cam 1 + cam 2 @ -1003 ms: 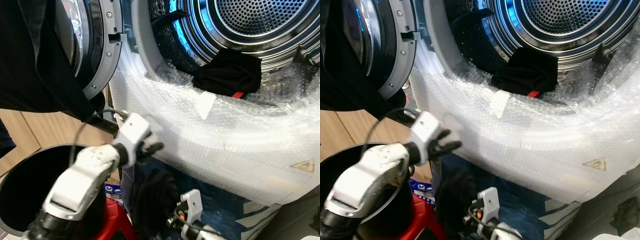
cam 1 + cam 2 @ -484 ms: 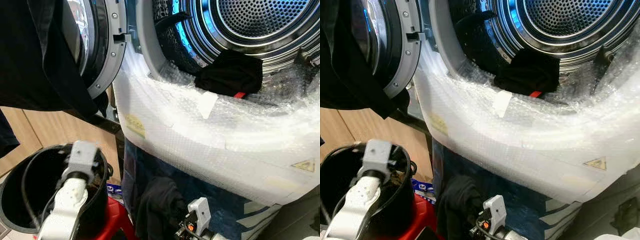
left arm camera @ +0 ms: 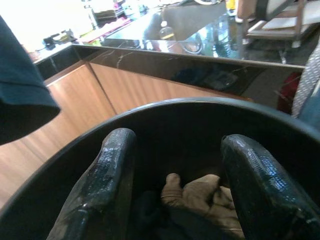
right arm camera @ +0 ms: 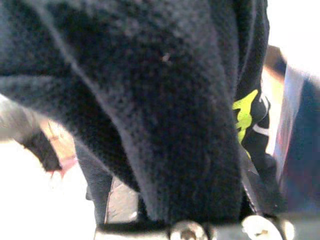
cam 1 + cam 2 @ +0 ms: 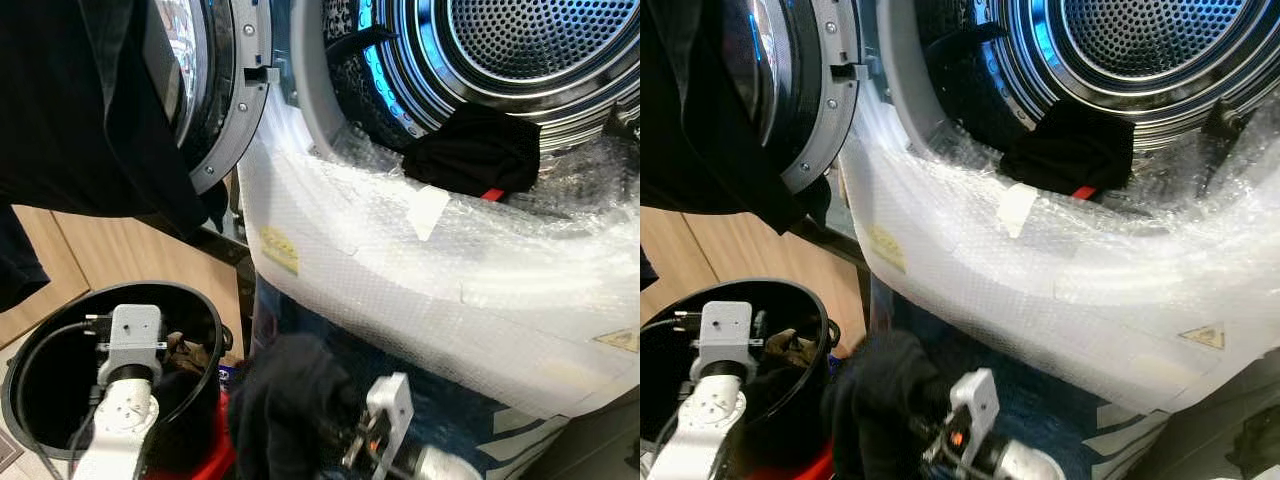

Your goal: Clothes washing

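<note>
— Clothes first: where is the dark fleecy garment (image 5: pixel 290 400)?

— Bunched low in front of the machine, hanging from the right gripper (image 5: pixel 345 440). The right wrist view is mostly its black nap (image 4: pixel 165 100), with a yellow-green print on more dark cloth behind it.

— Are the fingers closed on it?

— The cloth covers them, so I cannot tell how the jaws stand; the bundle sits right at the wrist and hangs from there.

— And the left gripper (image 3: pixel 175 165)?

— Over the round black plastic bucket (image 5: pixel 40 345) on the floor at the left, pointing nearly level across it. Its two black fingers (image 3: pixel 107 175) stand well apart, with nothing between them. Below them, inside the bucket, lie a crumpled beige cloth (image 3: pixel 200 192) and something dark.

— What about the washing machine?

— Its round glass door (image 5: pixel 215 90) is swung open to the left, and a black garment (image 5: pixel 80 110) hangs in front of it. The perforated steel drum (image 5: pixel 540 40) is lit blue inside. Another black garment with a red tag (image 5: pixel 475 155) lies on the lower lip of the opening, partly in the drum.

— And the front of the machine?

— Wrapped in clear bubble wrap (image 5: pixel 420 270), with a yellow sticker (image 5: pixel 280 250) showing through at the left. Light wooden cabinet fronts (image 5: pixel 110 270) stand behind the bucket.
</note>
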Robot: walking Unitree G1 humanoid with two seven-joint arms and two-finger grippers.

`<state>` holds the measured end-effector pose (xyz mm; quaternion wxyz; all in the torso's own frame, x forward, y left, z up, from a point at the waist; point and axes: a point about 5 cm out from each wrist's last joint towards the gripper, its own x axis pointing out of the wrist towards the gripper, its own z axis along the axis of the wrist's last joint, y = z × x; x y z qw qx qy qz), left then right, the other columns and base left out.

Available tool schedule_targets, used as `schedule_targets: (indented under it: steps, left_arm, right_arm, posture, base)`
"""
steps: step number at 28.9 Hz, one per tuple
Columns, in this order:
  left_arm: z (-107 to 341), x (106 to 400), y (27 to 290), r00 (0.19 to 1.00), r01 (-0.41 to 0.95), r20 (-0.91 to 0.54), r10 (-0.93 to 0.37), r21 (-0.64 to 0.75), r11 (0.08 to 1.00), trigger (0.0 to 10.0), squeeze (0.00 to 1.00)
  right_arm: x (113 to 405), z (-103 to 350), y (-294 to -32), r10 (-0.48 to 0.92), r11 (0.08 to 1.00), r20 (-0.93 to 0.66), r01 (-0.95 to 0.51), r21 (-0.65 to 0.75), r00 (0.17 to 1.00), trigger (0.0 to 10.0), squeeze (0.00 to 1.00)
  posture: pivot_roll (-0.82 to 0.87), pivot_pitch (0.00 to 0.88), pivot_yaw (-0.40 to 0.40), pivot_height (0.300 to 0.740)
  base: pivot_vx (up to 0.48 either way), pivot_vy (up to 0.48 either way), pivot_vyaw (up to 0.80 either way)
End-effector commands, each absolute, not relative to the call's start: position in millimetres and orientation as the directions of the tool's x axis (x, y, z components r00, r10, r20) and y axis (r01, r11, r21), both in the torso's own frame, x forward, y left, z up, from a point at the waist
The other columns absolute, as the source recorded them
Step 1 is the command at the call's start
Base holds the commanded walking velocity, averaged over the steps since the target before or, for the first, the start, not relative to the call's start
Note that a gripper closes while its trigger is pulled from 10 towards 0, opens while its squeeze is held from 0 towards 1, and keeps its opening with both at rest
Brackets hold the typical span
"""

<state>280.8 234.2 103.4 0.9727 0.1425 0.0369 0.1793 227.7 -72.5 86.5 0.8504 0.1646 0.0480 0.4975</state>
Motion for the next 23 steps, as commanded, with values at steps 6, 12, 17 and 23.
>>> schedule_targets:
  steps: [6,12,17,23]
  left_arm:
    - [99,284,229,0.939,-0.322,-0.015,0.342,0.3,0.898,10.0,0.0]
    - [98,288,225,0.941,-0.32,-0.013,0.338,0.282,0.904,10.0,0.0]
    - [97,291,221,0.947,-0.304,-0.013,0.32,0.277,0.912,10.0,0.0]
    - [97,294,217,0.95,-0.297,-0.01,0.311,0.267,0.917,10.0,0.0]
  right_arm:
    - [239,166,-80,0.852,0.325,0.34,-0.912,0.251,0.397,0.0,0.0]
    - [248,233,-80,0.763,0.223,0.573,-0.954,0.2,0.298,0.0,0.0]
    - [265,263,-75,0.734,0.208,0.62,-0.961,0.183,0.277,0.0,0.0]
    - [299,305,-86,0.745,0.329,0.594,-0.942,0.068,0.303,0.0,0.0]
  posture:
    - [0.02,0.0,-0.049,0.74]
    - [0.01,0.0,-0.046,0.74]
    - [0.01,0.0,-0.048,0.74]
    - [0.01,0.0,-0.038,0.74]
  base:
    - [0.0,0.0,0.0]
    - [0.0,0.0,0.0]
    - [0.0,0.0,0.0]
    - [0.0,0.0,0.0]
